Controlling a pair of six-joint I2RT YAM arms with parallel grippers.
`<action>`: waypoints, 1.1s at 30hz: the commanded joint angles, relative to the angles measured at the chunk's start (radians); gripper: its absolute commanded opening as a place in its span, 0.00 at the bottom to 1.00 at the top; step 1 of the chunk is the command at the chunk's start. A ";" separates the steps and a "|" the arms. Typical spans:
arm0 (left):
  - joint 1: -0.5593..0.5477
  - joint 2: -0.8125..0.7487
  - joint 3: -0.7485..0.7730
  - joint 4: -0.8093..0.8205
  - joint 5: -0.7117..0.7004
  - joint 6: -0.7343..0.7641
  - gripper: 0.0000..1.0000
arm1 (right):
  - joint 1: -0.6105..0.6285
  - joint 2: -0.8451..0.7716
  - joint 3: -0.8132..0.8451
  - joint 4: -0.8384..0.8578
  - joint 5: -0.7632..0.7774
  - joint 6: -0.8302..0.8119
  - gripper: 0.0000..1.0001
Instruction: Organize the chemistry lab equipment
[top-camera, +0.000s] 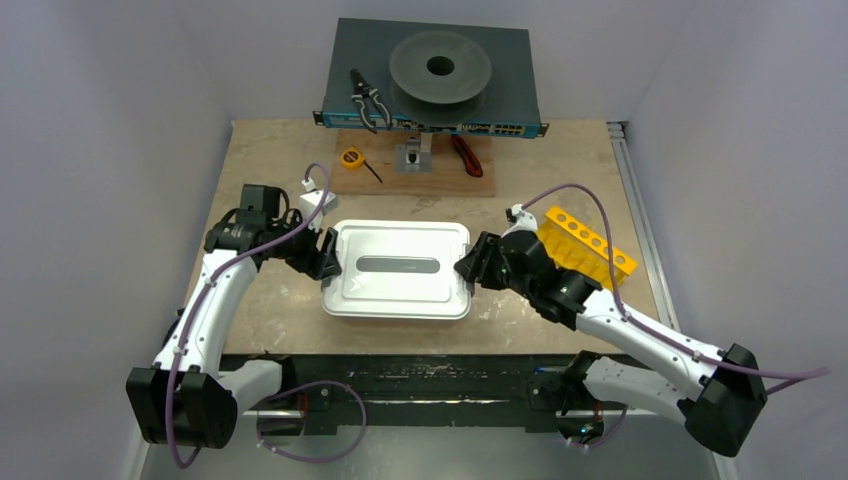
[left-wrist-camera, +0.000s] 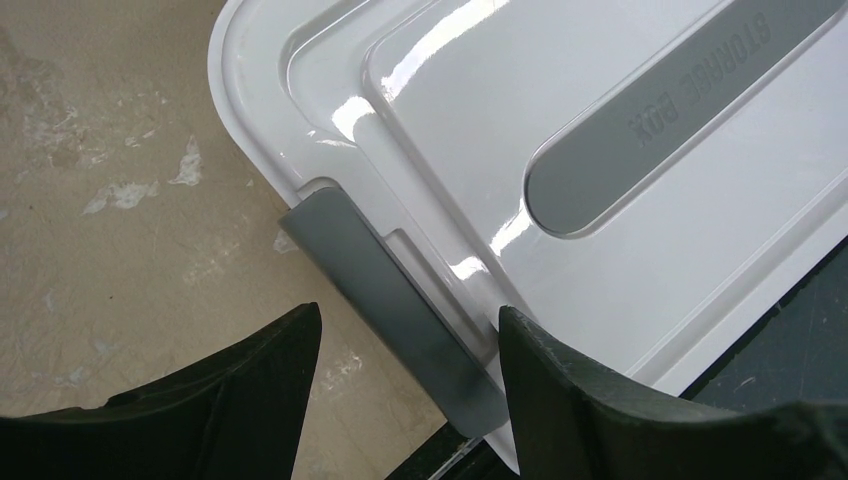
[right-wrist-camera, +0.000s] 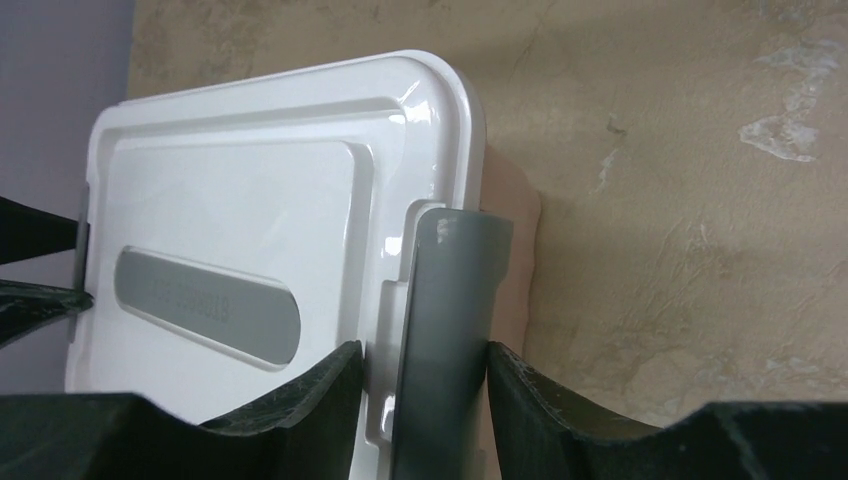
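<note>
Flanking the "STORAGE BOX" lid (left-wrist-camera: 640, 250), right fingers (right-wrist-camera: 290, 410) close around a latch (right-wrist-camera: 450, 330), left fingers (left-wrist-camera: 620, 420) gape.

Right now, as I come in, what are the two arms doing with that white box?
Both arms are at the white storage box, which sits mid-table with its lid on. The left gripper stands open around the grey left latch. The right gripper is closing around the grey right latch. They seem to be working the latches.
</note>
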 joint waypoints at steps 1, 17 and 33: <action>-0.004 0.004 0.017 0.009 -0.019 0.027 0.64 | 0.082 0.060 0.088 -0.107 0.157 -0.043 0.44; -0.004 0.013 0.029 0.020 -0.038 0.035 0.58 | 0.158 0.132 0.187 -0.294 0.399 0.004 0.18; -0.004 0.055 0.201 -0.058 0.060 -0.008 0.81 | 0.111 0.103 0.213 -0.259 0.429 -0.056 0.55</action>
